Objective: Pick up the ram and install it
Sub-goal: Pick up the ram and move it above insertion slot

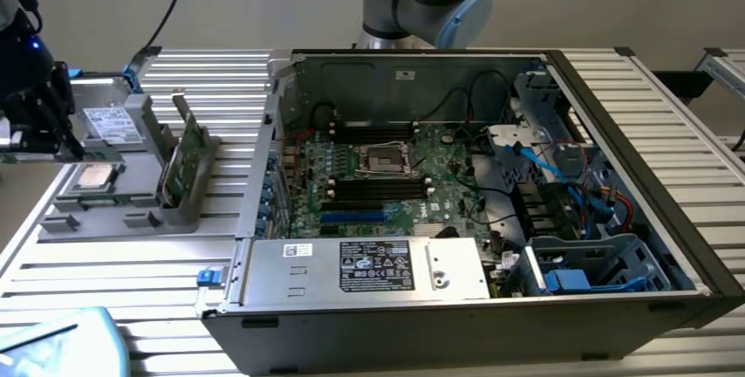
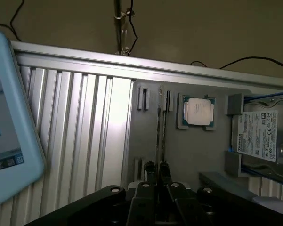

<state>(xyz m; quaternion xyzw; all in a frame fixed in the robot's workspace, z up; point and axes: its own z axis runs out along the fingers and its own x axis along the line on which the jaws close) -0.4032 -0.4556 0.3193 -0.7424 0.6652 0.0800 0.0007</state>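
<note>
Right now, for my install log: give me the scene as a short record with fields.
ram: held in the gripper above the grey tray, picked up
hand: at the exterior view's left, by the tray, holding the ram
chip, drive: in the tray
slots: black, on the board in the open case

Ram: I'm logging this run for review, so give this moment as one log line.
gripper: above tray, closed on ram | ram: held in gripper | install: not yet done
</note>
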